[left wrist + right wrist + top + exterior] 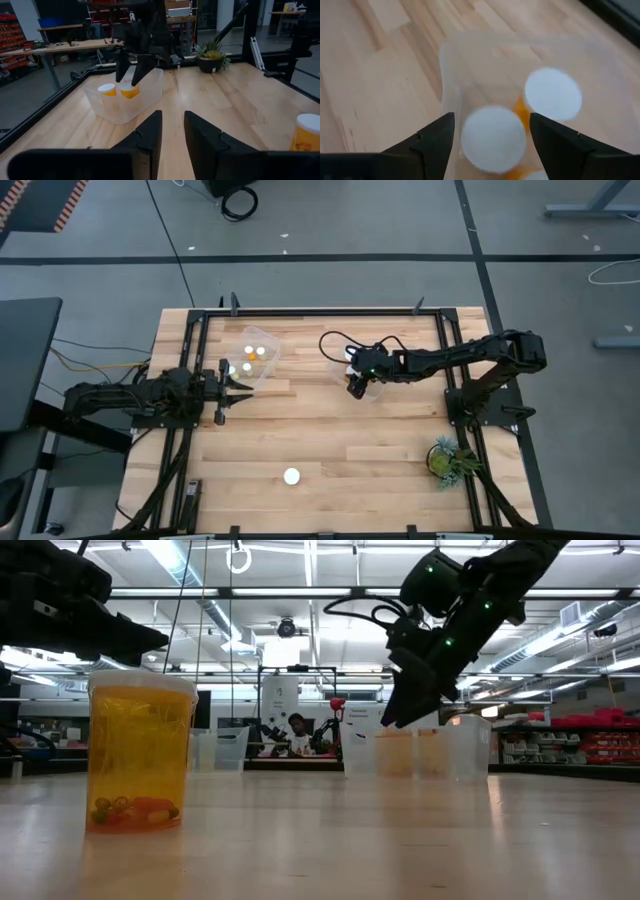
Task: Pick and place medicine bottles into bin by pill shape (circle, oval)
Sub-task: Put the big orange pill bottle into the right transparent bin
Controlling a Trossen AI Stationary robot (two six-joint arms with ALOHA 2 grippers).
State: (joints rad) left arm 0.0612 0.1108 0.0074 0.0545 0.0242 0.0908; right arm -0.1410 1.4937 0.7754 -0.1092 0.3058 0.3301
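My right gripper (356,387) is open and hovers over a clear bin (376,392) right of the table's middle, fingers pointing down. In the right wrist view (492,127) its fingers stand on either side above a white-capped orange bottle (493,138); a second bottle (553,94) stands beside it in the bin. The left wrist view shows both bottles (129,90) upright on the bin's floor below the fingers. One more bottle (291,476) stands alone on its base near the front edge. My left gripper (243,385) is open and empty, beside a second clear bin (262,338) holding several bottles (247,352).
A green potted plant (449,459) stands at the front right, near the right arm's base. Black frame rails (320,311) run along the table's edges. In the low view the lone bottle (139,755) stands close to the camera, with pills at its bottom.
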